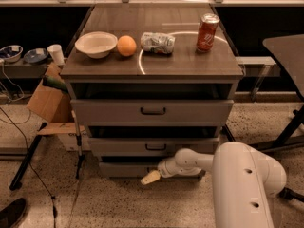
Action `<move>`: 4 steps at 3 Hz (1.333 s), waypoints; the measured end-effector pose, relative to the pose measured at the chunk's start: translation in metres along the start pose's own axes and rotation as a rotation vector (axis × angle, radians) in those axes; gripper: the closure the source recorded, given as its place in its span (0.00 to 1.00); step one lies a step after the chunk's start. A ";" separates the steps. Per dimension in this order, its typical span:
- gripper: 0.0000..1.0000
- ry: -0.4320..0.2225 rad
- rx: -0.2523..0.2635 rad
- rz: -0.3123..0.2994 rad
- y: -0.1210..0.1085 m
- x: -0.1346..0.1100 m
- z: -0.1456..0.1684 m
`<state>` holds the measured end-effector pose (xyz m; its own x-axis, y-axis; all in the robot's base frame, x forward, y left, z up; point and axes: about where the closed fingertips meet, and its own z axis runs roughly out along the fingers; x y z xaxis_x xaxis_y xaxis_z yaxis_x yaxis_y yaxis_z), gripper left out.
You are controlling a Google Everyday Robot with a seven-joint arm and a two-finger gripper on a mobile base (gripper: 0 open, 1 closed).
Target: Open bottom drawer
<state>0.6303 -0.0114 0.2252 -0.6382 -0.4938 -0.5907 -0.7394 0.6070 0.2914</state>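
Note:
The bottom drawer [118,169] is the lowest and narrowest grey front of the cabinet, just above the floor. It looks closed or nearly so. Its handle is hidden behind my arm. My gripper [150,177] is at the middle of this drawer's front, with its pale tip pointing down and left toward the floor. My white forearm [190,161] reaches in from the right, and its large body [242,184] fills the lower right. The middle drawer [156,147] and the top drawer [153,111] sit above, each with a black bar handle.
On the cabinet top [156,61] are a white bowl [96,43], an orange [126,45], a crumpled silver bag [157,42] and a red can [207,32]. A cardboard box [50,103] and a black stand leg [28,160] are at the left. A table leg [289,127] is at the right.

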 end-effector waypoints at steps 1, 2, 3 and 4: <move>0.00 0.042 0.002 0.041 0.002 0.017 -0.009; 0.00 0.059 -0.002 0.056 0.003 0.021 -0.012; 0.00 0.064 -0.004 0.061 0.004 0.020 -0.013; 0.00 0.080 -0.011 0.090 0.005 0.027 -0.014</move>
<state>0.6058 -0.0304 0.2212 -0.7168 -0.4859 -0.5001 -0.6803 0.6444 0.3492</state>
